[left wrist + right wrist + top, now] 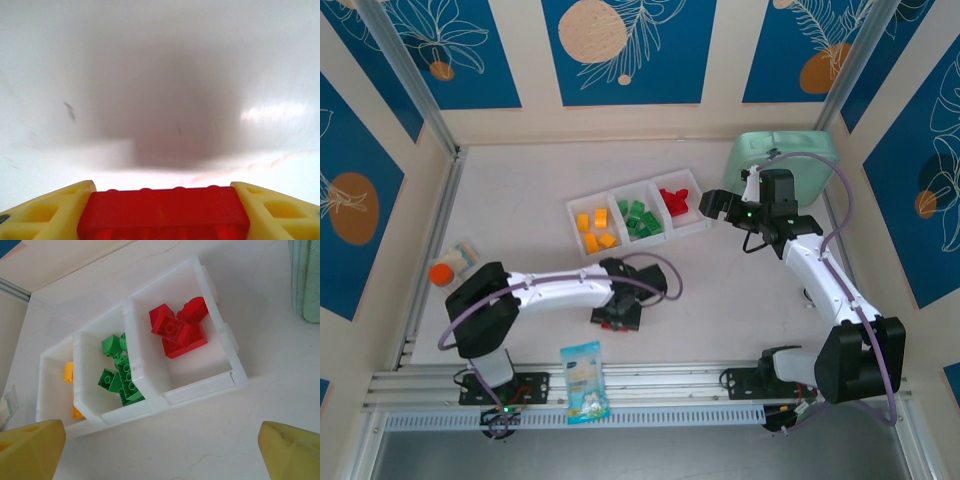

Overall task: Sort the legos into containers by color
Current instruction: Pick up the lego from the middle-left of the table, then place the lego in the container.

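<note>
A red lego brick (162, 212) sits clamped between the yellow fingers (50, 210) of the left gripper (617, 318), low over the white table (720, 300), on the near side of the white three-compartment tray (573, 212). In the tray, yellow-orange bricks (595, 230) lie in the left compartment, green bricks (640, 218) in the middle, red bricks (675, 200) in the right. The right gripper (715, 205) hangs just beside the tray's right end, jaws spread wide and holding nothing, near the mint-green case (785, 160)

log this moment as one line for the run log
left fingers: closed on red brick | right fingers: open, near tray's red end | tray: orange bricks, green bricks, red bricks, one colour per compartment
</note>
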